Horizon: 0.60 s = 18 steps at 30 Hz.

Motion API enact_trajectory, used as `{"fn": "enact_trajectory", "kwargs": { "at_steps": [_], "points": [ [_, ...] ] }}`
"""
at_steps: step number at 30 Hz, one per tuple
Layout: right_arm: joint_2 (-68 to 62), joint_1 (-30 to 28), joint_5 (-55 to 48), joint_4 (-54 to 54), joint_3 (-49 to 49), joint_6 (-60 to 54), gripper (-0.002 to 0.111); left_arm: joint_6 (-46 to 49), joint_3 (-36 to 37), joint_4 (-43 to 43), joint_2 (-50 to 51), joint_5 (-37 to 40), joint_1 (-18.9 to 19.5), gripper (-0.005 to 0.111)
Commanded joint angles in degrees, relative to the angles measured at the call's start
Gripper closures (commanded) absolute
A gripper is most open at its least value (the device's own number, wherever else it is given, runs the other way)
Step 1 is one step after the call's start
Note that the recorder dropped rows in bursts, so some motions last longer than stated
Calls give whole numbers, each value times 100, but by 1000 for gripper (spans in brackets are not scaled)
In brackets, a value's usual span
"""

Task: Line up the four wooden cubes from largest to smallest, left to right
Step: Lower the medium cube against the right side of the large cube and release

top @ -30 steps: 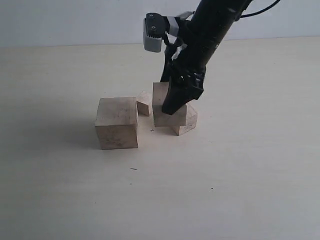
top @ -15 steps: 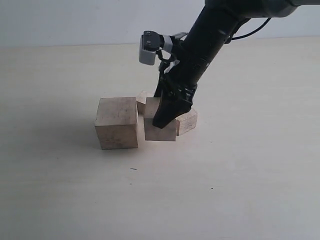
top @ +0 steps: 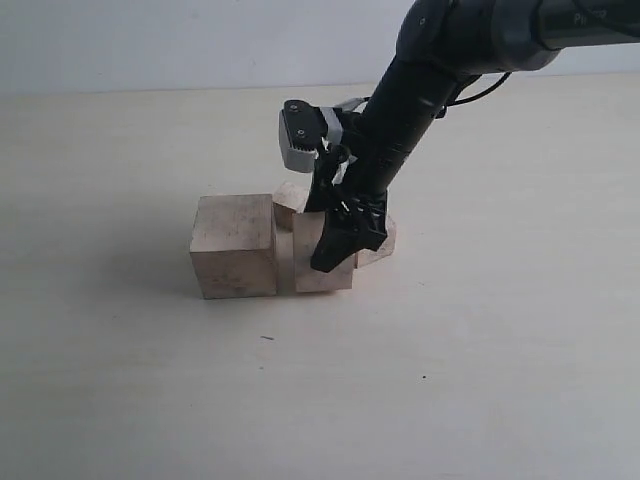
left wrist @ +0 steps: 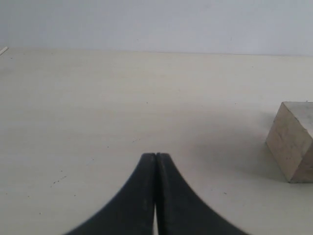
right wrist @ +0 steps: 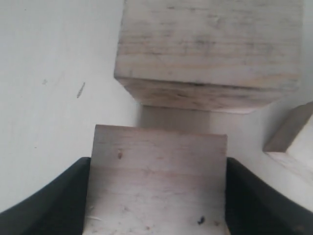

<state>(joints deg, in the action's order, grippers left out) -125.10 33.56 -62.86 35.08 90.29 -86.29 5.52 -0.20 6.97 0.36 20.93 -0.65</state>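
Note:
The largest wooden cube (top: 235,245) stands on the table at the left; it also shows ahead in the right wrist view (right wrist: 210,49) and at the edge of the left wrist view (left wrist: 293,139). My right gripper (top: 332,256) is shut on a second, smaller cube (top: 308,245) just right of the largest, with a narrow gap between them; its bottom sits at table level. That held cube (right wrist: 156,176) fills the space between the black fingers (right wrist: 63,200). The smallest cube (top: 290,197) lies behind the gap. Another cube (top: 380,240) peeks out behind the right arm. My left gripper (left wrist: 156,155) is shut and empty, over bare table.
Pale tabletop (top: 450,380) stretches on all sides of the cubes. A corner of one more cube (right wrist: 293,142) shows beside the held one in the right wrist view. A pale wall (top: 150,40) rises behind the table.
My right gripper has carried its cube down, forward and leftward, from between the rear cubes to a spot beside the largest cube. The other cubes have stayed put.

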Motion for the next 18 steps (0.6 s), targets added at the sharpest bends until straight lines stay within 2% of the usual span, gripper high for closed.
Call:
{"fn": "enact_trajectory", "kwargs": {
  "at_steps": [1, 18],
  "points": [
    [19, -24, 356, 98, -25, -110, 108, -5, 20, -6, -36, -65, 18, 107],
    [-241, 71, 422, 369, -25, -262, 108, -5, 20, -6, -36, -65, 18, 107]
  ]
}}
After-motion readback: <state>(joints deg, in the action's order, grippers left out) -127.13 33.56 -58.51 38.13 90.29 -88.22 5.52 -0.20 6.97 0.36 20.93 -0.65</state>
